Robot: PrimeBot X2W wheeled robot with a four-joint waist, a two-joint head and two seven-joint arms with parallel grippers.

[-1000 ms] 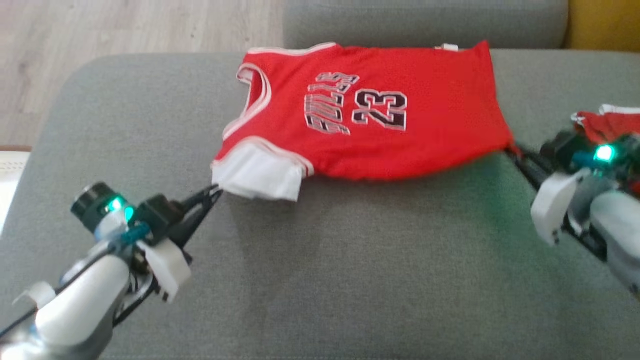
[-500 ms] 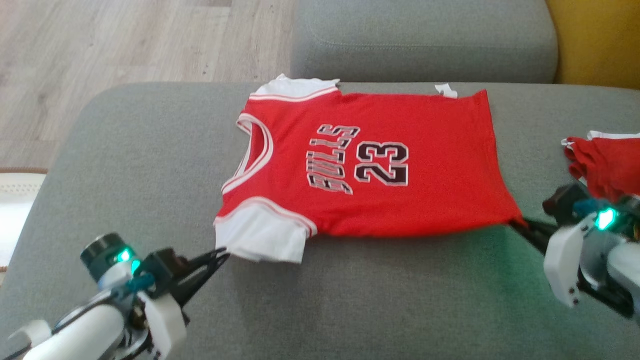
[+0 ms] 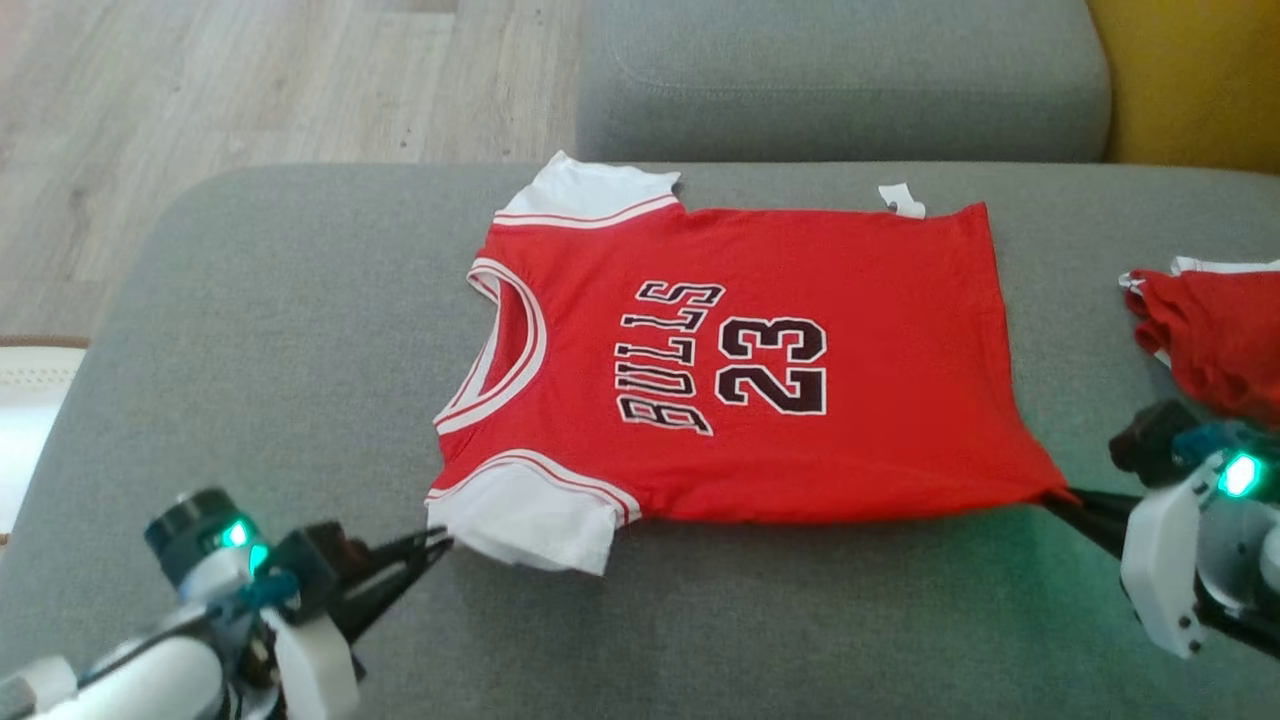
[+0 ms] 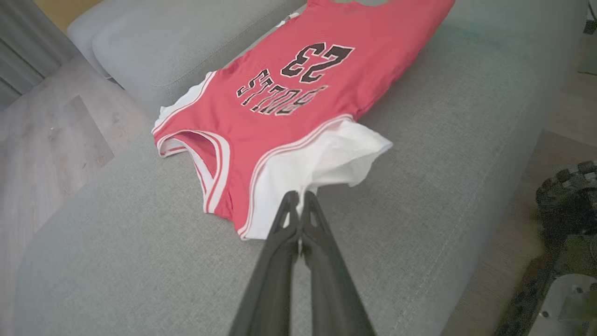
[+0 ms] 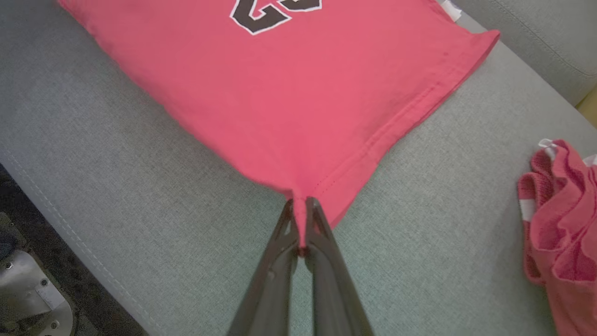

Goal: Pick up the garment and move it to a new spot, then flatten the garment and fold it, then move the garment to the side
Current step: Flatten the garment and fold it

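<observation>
While the jersey (image 3: 760, 370) lies spread long-axis between them, left gripper (image 3: 437, 547) pinches its white sleeve (image 3: 520, 518), right gripper (image 3: 1052, 500) clamps the hem corner (image 3: 1035, 478).

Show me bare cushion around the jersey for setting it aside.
Widest: seat cushion left of the jersey, out to the rounded end. Also the front strip between left gripper and right gripper. Crowded: right side, where the crumpled red garment lies beyond the hem; only a sliver before the back cushion.

Blk tool fingers (image 4: 275, 280), wht wrist shells (image 3: 1155, 570), grn LEDs (image 3: 1240, 475)
</observation>
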